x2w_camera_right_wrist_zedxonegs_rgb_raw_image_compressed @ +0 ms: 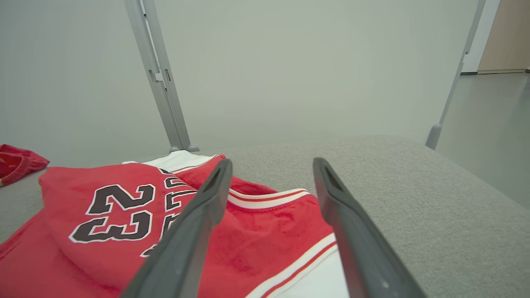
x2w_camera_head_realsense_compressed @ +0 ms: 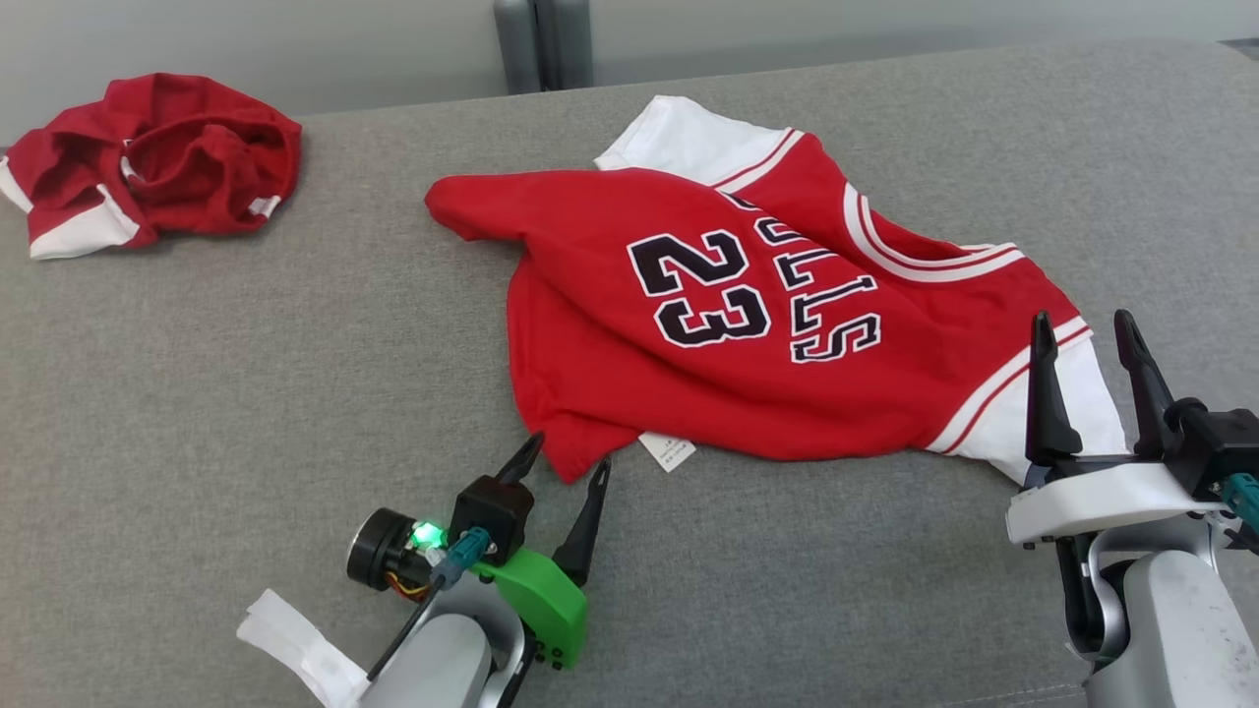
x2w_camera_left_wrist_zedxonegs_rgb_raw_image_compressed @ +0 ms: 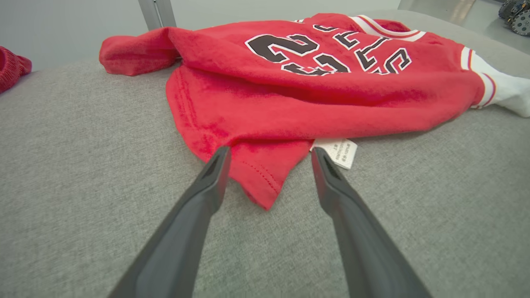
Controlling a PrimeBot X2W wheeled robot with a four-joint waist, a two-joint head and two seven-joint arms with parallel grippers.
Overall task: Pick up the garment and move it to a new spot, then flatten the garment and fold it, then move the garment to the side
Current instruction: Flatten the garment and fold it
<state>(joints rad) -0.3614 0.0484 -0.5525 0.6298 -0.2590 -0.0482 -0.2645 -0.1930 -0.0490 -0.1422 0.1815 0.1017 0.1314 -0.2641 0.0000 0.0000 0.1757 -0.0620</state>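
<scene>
Fingers apart on both sides, nothing clamped: left fingers (x2w_camera_left_wrist_zedxonegs_rgb_raw_image_compressed: 207,186) straddle the jersey (x2w_camera_head_realsense_compressed: 728,344) at its near hem corner, right fingers (x2w_camera_right_wrist_zedxonegs_rgb_raw_image_compressed: 207,198) hover over its white sleeve (x2w_camera_head_realsense_compressed: 1092,393), so I can tug it flat on the worktop (x2w_camera_head_realsense_compressed: 246,393).

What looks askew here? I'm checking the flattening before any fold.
The jersey isn't flat: its left part is bunched into a ridge, and a care label pokes out under the near hem beside the open left gripper.

Grey fabric surface (x2w_camera_head_realsense_compressed: 246,393) (perhaps a cushion): red jersey (x2w_camera_head_realsense_compressed: 708,324) centre-right, crumpled red garment (x2w_camera_head_realsense_compressed: 157,162) far left.
</scene>
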